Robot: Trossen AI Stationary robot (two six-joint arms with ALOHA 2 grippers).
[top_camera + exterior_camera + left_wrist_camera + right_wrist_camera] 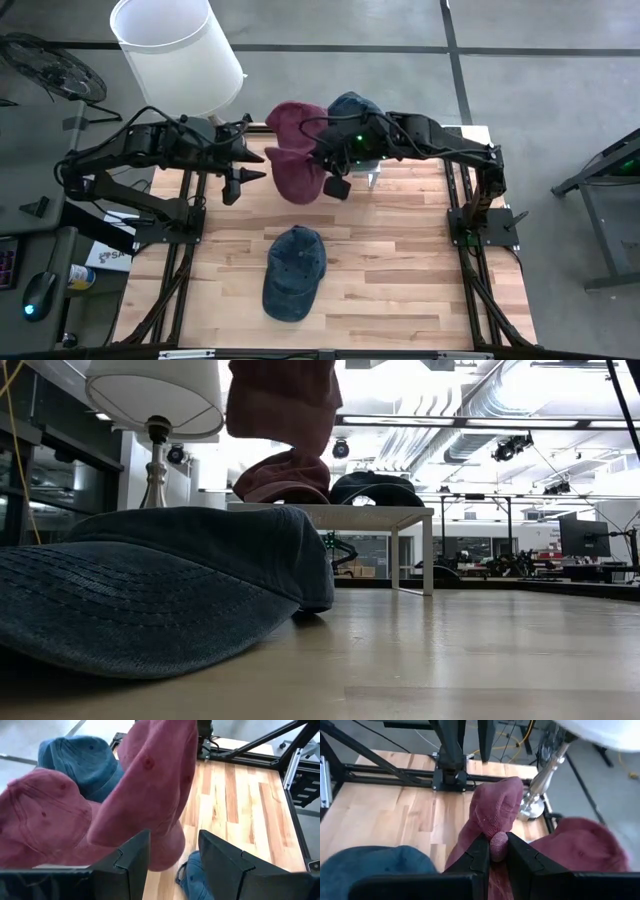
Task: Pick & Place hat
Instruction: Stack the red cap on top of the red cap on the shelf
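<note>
Fingers (517, 851) of the right gripper (493, 851) pinch a maroon hat (298, 175), held off the table (400, 270); only its wrist view shows the fold between them. The left gripper (172, 857) hangs just beside it, fingers spread, holding nothing. The low view shows a stand (330, 512) bearing two more hats; a blue hat (293, 272) lies in front.

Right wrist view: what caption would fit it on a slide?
Right pincer pinches a maroon cap above the wooden table, a lamp base behind.
</note>
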